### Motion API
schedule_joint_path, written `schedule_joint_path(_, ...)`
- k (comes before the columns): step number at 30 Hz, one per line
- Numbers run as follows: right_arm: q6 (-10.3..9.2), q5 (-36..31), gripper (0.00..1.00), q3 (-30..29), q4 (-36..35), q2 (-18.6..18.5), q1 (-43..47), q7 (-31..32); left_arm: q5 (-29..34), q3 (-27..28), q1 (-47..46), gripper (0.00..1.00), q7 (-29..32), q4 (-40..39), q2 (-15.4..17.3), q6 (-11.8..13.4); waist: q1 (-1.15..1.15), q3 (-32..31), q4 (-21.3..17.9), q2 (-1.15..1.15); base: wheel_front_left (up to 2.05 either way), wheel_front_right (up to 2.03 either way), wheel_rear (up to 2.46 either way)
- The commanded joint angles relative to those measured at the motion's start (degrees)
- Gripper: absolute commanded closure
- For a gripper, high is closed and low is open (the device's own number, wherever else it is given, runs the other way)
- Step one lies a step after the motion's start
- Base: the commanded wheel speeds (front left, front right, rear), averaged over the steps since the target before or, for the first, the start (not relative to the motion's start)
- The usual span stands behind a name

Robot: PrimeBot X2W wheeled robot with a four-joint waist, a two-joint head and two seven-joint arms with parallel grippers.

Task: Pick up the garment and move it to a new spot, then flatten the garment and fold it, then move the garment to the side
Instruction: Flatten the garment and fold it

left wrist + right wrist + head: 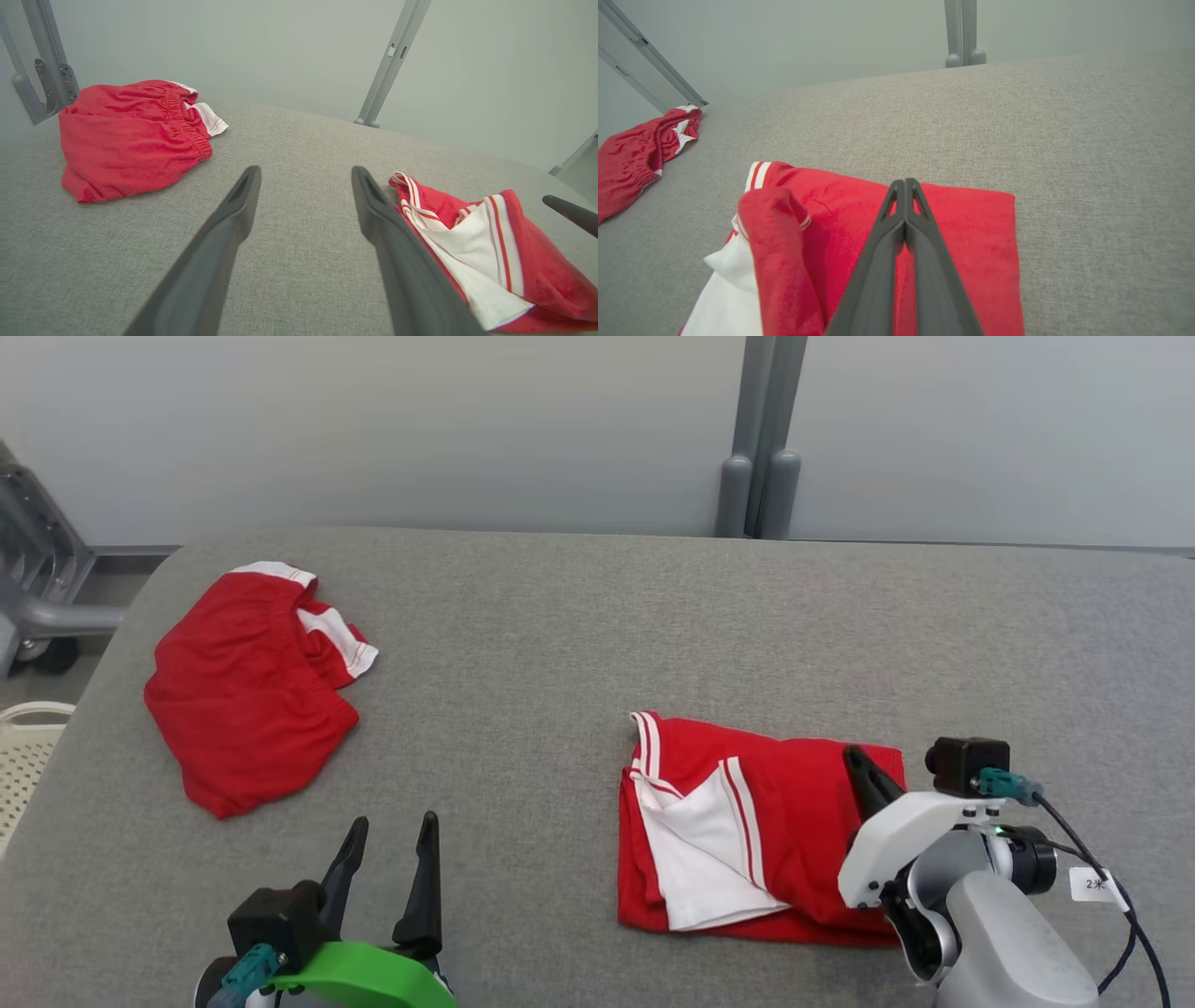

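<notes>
Red cotton garment point(794, 831), white-trimmed, lower right of the head frame on the grey surface point(560, 635): light, limp, bound to sag. Right pincer point(904, 186) pressed together over its far edge; whether cloth is caught, unclear. Left pincer point(394, 821) spread. Best hold: hem corners.

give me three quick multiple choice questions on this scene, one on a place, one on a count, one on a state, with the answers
1. Where on the table does the crumpled garment lie, in the head view?
A. far left
B. dead centre
C. near right corner

2. How many red garments lie on the table?
A. one
B. two
C. four

3. How do the right hand's fingers stand?
A. spread wide
B. shut together
C. clamped on a basket

Answers:
1 A, it lies at the table's far left end.
2 B, there is the crumpled one and the folded garment with a white panel.
3 B, the right wrist view shows the two fingers pressed together over the folded garment.
</notes>
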Motion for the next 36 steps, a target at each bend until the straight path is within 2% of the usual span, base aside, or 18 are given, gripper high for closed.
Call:
schedule_joint_path(1, 0.00, -1.0, 1.00, 0.3, 1.1, -0.1, 0.7, -0.7, 0.2, 0.1, 0.2, 0.00, 0.2, -0.1, 0.4, 0.3, 0.00, 0.5, 1.8, 0.22, 0.00, 0.00, 0.00)
schedule_joint_path(11, 0.00, -1.4, 1.00, 5.9, 8.7, 0.1, -2.2, -2.7, 0.0, 0.4, -0.4, 0.00, 0.2, -0.3, 0.8, 0.4, 0.00, 1.1, 6.0, 0.22, 0.00, 0.00, 0.00)
schedule_joint_path(16, 0.00, 2.4, 1.00, 14.6, 8.8, 0.1, -2.7, -3.7, -0.1, 0.5, -0.7, 0.00, 0.0, -0.2, 0.8, 0.4, 0.00, 1.1, 6.9, 0.22, 0.00, 0.00, 0.00)
schedule_joint_path(21, 0.00, 6.5, 1.00, 25.2, 6.8, 0.1, -0.7, -1.6, -0.4, 0.7, -0.4, 0.00, -0.1, -0.1, 0.8, 0.7, 0.00, 0.8, 6.8, 0.22, 0.00, 0.00, 0.00)
schedule_joint_path(25, 0.00, 7.9, 1.00, 30.3, 7.0, 0.1, -0.1, -0.6, -0.6, 0.9, 0.1, 0.00, -0.3, -0.2, 0.7, 0.8, 0.00, 0.8, 6.1, 0.22, 0.00, 0.00, 0.00)
schedule_joint_path(30, 0.00, 9.2, 1.00, 32.6, 6.9, 0.1, -1.4, -2.4, -0.7, 1.1, 0.4, 0.00, -0.5, 0.0, 0.6, 0.9, 0.00, 0.8, 5.0, 0.22, 0.00, 0.00, 0.00)
schedule_joint_path(36, 0.00, 9.0, 1.00, 30.3, 4.3, 0.1, -4.4, -6.1, -0.7, 1.3, 0.7, 0.00, -0.8, 0.2, 0.8, 0.7, 0.00, 0.4, 3.2, 0.22, 0.00, 0.00, 0.00)
